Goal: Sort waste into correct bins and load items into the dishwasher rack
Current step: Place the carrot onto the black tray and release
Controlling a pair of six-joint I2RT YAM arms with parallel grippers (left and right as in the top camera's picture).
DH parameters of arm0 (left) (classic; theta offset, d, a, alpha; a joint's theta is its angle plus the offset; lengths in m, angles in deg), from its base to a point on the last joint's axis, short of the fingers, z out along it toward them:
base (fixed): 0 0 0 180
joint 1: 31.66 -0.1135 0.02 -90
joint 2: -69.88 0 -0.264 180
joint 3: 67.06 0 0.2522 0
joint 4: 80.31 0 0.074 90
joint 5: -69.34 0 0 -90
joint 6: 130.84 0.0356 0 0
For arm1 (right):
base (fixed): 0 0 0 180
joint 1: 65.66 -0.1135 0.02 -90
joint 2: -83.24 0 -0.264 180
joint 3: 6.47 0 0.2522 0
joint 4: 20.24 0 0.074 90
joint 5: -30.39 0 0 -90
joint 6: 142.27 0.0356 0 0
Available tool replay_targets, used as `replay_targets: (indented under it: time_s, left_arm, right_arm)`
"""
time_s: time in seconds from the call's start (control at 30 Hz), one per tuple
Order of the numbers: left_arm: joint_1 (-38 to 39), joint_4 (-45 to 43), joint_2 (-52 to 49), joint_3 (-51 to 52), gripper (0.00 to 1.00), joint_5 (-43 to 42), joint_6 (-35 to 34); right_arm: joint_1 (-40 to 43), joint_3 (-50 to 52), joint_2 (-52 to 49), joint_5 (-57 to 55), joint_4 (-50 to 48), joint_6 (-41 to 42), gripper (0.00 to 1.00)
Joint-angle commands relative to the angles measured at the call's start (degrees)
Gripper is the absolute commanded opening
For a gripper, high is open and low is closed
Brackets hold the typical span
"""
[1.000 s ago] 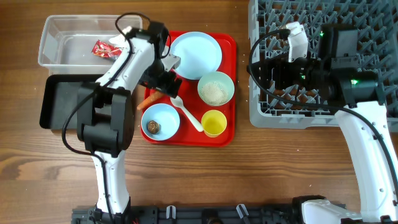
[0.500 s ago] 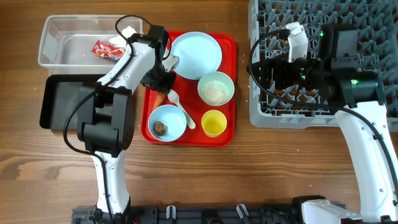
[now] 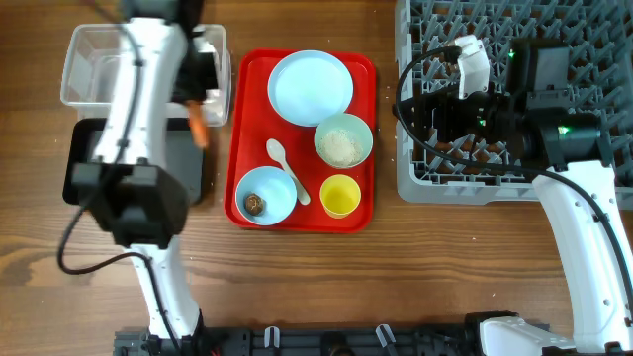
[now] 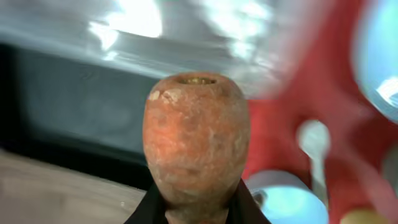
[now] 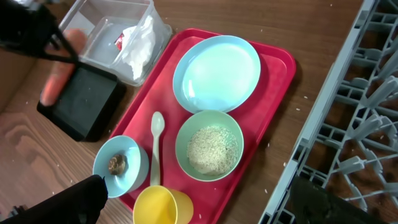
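Overhead: orange carrot (image 3: 199,127) hangs over black tray (image 3: 79,158), its 2 o'clock corner, just beside clear tub (image 3: 94,69). Left wrist: my left fingers (image 4: 144,213) clamp carrot from 6 o'clock. Right wrist: right fingers (image 5: 78,199) spread wide, red tray (image 5: 283,62) at centre.

Serving tray (image 3: 247,129), centre: plate (image 3: 311,87) at rear, bowl of grains (image 3: 343,141) and cup (image 3: 340,195) along its right, spoon (image 3: 287,170) mid-tray, bowl with a lump (image 3: 265,195) front left. To the left, tub (image 3: 89,74) behind shallow bin (image 3: 81,143). Napkin (image 5: 140,40) and wrapper (image 5: 120,41) in tub. Carrot (image 3: 198,124) above their junction. Dishwasher rack (image 3: 435,30) right.
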Motion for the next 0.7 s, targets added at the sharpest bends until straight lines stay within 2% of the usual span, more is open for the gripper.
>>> replay_targets:
  time_s: [0.0,0.13,0.23,0.4,0.53,0.67]
  left_arm:
    - [-13.00,0.61,1.95,0.46,0.04,3.52,-11.54]
    - [-27.06,-2.51,1.95,3.50,0.04,2.75,-16.11]
    - [-34.16,-7.23,1.95,10.10,0.04,-6.01,-17.25]
    - [-33.62,-16.35,1.95,25.33,0.04,-7.63,-17.40]
    - [-31.61,-19.69,1.95,29.42,0.04,-6.67,-18.82]
    - [-31.01,-24.41,1.95,33.51,0.04,-3.69,-30.14]
  right_arm:
    - [0.13,-1.20,-0.50,0.28,-0.09,0.00,0.97]
    - [0.13,-1.20,-0.66,0.07,-0.42,0.02,0.98]
    - [0.13,-1.18,-2.19,0.11,-0.39,0.09,0.98]
    - [0.13,-1.18,-5.11,0.15,-0.13,2.03,0.98]
    - [0.13,-1.20,-5.38,0.15,0.20,2.03,0.98]
    - [0.13,-1.18,-5.38,0.13,0.33,3.06,0.98]
